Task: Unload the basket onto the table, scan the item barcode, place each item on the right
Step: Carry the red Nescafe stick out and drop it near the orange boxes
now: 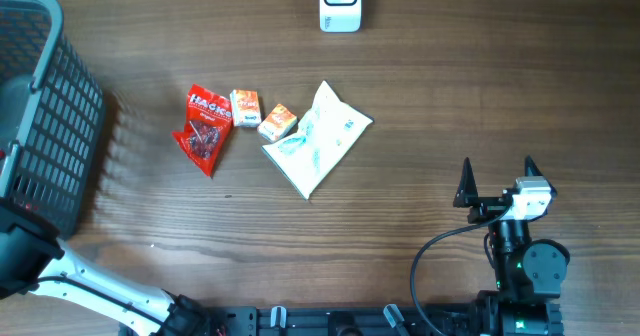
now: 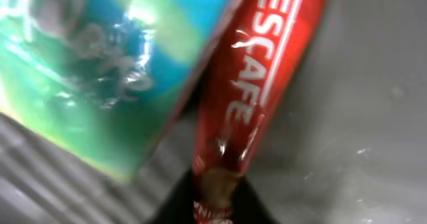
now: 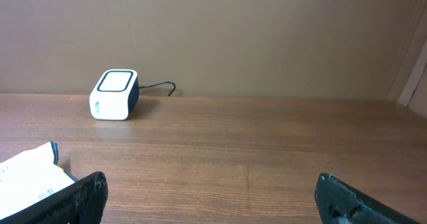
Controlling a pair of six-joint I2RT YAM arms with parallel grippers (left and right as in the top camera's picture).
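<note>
My left pincer (image 2: 215,201) is pressed together on the near end of a red Nescafe stick (image 2: 260,84), pinching it. The stick runs away from my fingers, tilted to the right, over the grey floor of the basket (image 1: 45,126). A shiny blue-green packet (image 2: 113,64) lies just to the left of the stick, with its edge over the stick's left side. From above, the dark mesh basket stands at the far left of the surface (image 1: 450,76), and my left arm (image 1: 100,286) reaches up from the near edge toward it. The pincer itself is hidden there.

My right pincer (image 1: 497,171) is spread wide and holds nothing. It hovers over bare wood at the near right.

The surface is dark brown wood with a long grain. At its far edge, about the middle, stands the white scanner (image 1: 340,3), and a thin dark cable (image 3: 160,87) leaves its right side. Behind it rises a plain tan wall (image 3: 267,37).

In the middle of the surface lie a red sweet packet (image 1: 205,126), two small orange boxes (image 1: 245,107) (image 1: 278,121) side by side to its right, and a white pouch (image 1: 318,138) just right of those.
</note>
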